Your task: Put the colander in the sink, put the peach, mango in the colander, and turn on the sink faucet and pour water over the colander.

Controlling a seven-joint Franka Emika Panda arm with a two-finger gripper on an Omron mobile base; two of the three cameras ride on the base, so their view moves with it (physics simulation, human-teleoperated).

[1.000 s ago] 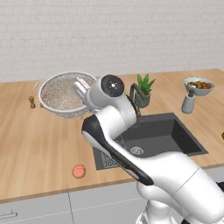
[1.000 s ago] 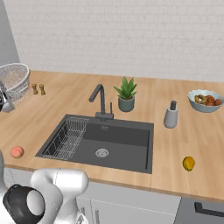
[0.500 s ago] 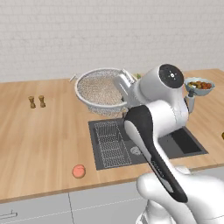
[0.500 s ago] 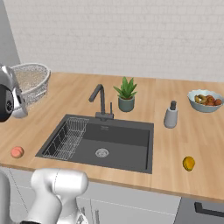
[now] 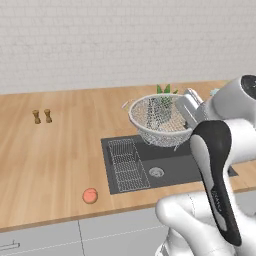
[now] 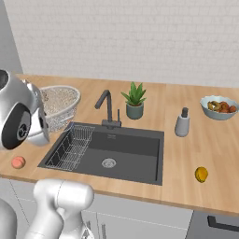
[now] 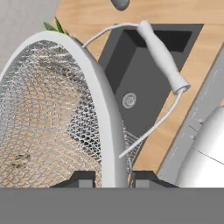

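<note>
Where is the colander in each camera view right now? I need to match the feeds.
Left base view: colander right of centre, held in the air above the sink.
Right base view: colander at left, over the counter edge beside the sink.
Hand view: colander across the left half, its rim between the fingers.
Shared landmark: the sink's round silver drain.

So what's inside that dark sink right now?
Inside the sink: a wire rack and a round drain. No fruit. The colander, held above, covers part of the basin in the left base view.
</note>
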